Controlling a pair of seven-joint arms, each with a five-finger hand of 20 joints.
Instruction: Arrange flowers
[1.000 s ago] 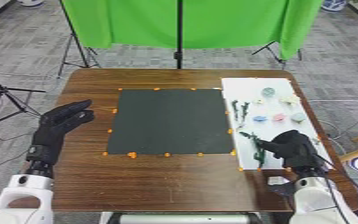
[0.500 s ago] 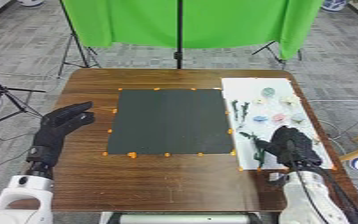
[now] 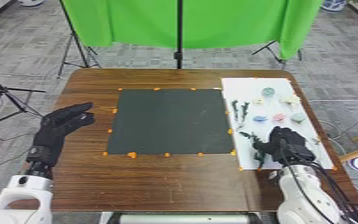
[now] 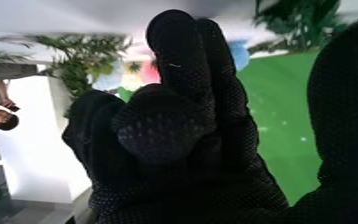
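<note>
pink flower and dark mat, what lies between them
Between the pink flower and the dark mat, the head view shows the blue flower and two green stems on the white board, then orange marks by the mat's edge.

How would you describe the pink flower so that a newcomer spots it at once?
On the brown table, find the white board along the right side. Near its middle, look for the pink flower, set between a blue flower on its left and a pale blue-green flower on its right.
</note>
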